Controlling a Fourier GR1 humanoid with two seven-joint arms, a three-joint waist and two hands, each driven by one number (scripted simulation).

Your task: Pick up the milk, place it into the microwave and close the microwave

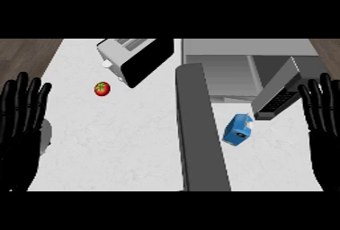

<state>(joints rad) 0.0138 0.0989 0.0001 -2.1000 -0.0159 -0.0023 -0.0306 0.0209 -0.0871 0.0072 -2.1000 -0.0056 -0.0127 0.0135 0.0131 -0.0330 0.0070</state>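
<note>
Milk carton (237, 130) — blue, lying tilted on the white counter (119, 143), just right of the open microwave door (203, 130) and below the microwave (229, 67). Left hand (20, 117) and right hand (324, 117) rest at the edges — fingers straight, holding nothing. Tomato (101, 88) near the toaster (133, 56).
</note>
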